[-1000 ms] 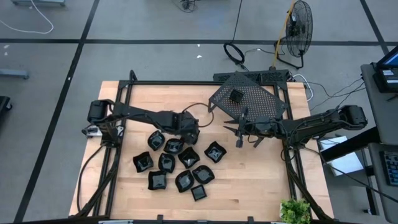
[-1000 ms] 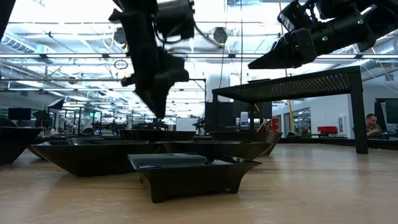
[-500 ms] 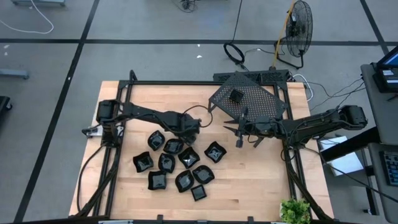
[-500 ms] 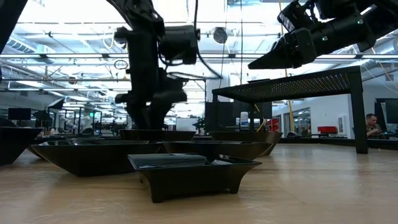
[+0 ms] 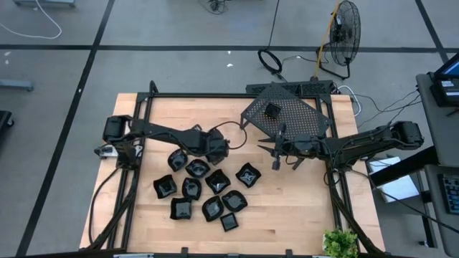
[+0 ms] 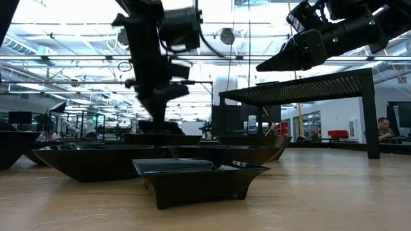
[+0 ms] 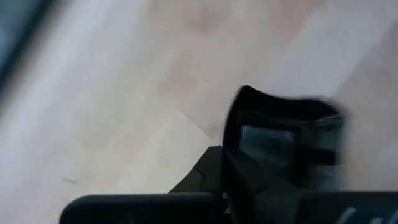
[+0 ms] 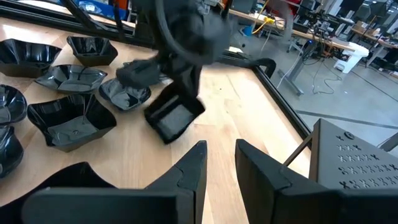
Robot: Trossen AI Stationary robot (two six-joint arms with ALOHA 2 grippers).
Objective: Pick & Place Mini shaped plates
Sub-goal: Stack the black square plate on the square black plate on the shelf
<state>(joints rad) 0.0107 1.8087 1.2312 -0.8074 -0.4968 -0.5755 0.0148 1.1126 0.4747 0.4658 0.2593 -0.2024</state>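
Note:
Several glossy black mini shaped plates [image 5: 204, 190] lie in a cluster on the wooden table [image 5: 287, 208], left of its middle, each resting on its base. One more plate [image 5: 272, 111] sits on the perforated rack [image 5: 290, 122]. My left gripper [image 5: 217, 152] is at the cluster's far edge, shut on a small square plate [image 8: 177, 119], which shows blurred and close in the left wrist view [image 7: 283, 140]. My right gripper [image 8: 221, 162] hovers open beside the rack's near edge [image 5: 276, 154], with nothing between its fingers. My left gripper holds the square plate by its upper rim [image 8: 166, 98], pinched between the two fingers, which slant down from above. The plate hangs tilted below them, its hollow facing the table's right. Whether its low corner [image 8: 163, 138] touches the table, I cannot tell.
The rack stands on legs at the far right [image 6: 308, 86]. Black frame rails [image 5: 337, 201] run along the table's left and right sides. A green plant [image 5: 340, 244] sits at the near right corner. Bare wood lies between the cluster and the right rail.
My left gripper has dipped toward the far plates of the cluster, turned at the wrist from slanted to more upright, then come up a little and back toward the table's left.

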